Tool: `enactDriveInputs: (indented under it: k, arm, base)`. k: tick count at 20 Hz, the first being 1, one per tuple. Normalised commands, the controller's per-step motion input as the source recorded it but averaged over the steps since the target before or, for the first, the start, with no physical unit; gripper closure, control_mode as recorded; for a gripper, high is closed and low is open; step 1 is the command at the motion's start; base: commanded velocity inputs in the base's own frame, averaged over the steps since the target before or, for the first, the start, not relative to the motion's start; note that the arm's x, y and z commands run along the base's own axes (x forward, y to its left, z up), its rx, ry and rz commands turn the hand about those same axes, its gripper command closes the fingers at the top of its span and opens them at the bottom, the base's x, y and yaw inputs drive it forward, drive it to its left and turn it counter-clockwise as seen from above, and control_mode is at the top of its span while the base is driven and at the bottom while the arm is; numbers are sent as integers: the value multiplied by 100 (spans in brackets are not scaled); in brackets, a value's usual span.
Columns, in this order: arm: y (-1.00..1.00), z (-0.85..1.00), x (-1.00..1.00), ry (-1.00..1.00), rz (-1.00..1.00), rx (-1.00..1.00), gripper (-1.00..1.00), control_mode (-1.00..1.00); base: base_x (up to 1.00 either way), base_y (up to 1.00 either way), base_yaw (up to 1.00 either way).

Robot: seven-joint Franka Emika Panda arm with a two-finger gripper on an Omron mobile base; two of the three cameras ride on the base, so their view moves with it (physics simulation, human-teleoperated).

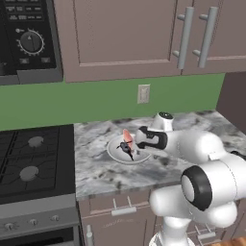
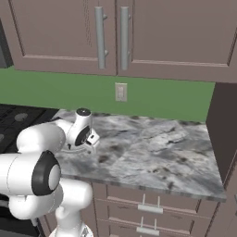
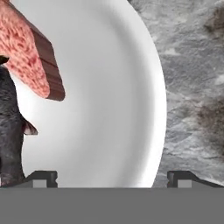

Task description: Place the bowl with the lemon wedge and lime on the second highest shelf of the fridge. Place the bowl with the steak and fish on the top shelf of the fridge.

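Grey stone worktop (image 1: 96,168) w/ stove (image 1: 33,161) on its left. White bowl (image 1: 115,153) sits by the stove, steak (image 1: 127,136) & dark fish (image 1: 126,148) inside. Fingers (image 3: 41,177) spread wide over bowl rim, holding nothing. Cupboards (image 2: 115,37) & wall plug (image 2: 121,92) behind.

In the left base view the arm covers the right part of the bowl (image 1: 116,150), and the fish (image 1: 126,148) in it is too small to make out in detail. From the right base the arm hides nearly all of the bowl (image 2: 74,149); a sliver of rim shows below the end effector (image 2: 92,141), whose fingertips are too small to tell apart. In the hand view the bowl (image 3: 109,96), steak (image 3: 30,57) and fish (image 3: 11,131) are cut off by the picture's edges, and the stove (image 1: 29,158) is out of view.
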Motion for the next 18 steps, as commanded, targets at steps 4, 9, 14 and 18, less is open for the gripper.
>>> enactDriveInputs:
  k: [4,9,14,18]
  arm:
    - [10,-25,21,0,0,0,-100,-100]
    - [0,-49,-10,1,0,0,100,-100]
    - [0,-4,0,0,0,0,100,-100]
    - [0,1,-1,0,0,0,100,-100]
  base:
    - [0,0,0]
    - [0,0,0]
    - [0,0,0]
    - [0,0,0]
